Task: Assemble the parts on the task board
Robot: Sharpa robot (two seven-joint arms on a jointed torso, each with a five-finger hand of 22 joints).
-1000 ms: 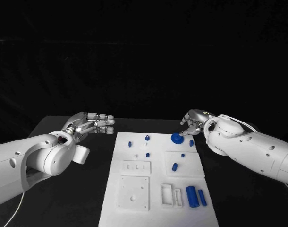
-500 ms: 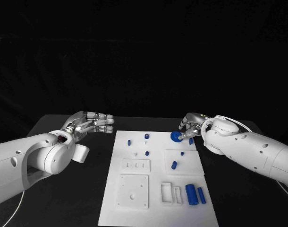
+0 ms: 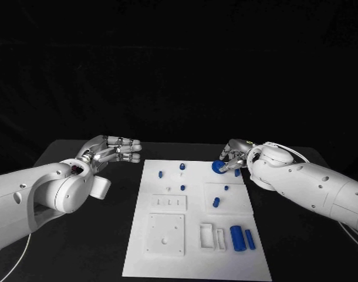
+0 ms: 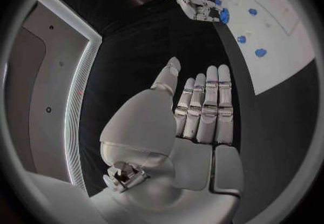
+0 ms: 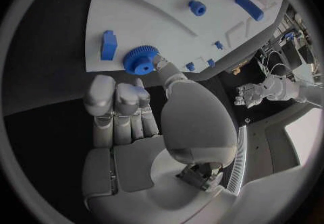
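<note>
Right hand (image 3: 236, 154) lower and nearer the far right corner of the task board (image 3: 198, 258) than a second ago — blue gear (image 3: 218, 167) still in place on the board, now touched by the thumb near the board's far edge, beside a small blue block (image 5: 108, 45). Left hand (image 3: 110, 151) shifted only a little, fingers much as they were — nothing in it.

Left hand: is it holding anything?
No. The left hand is empty, fingers out straight and side by side, beside the board.
</note>
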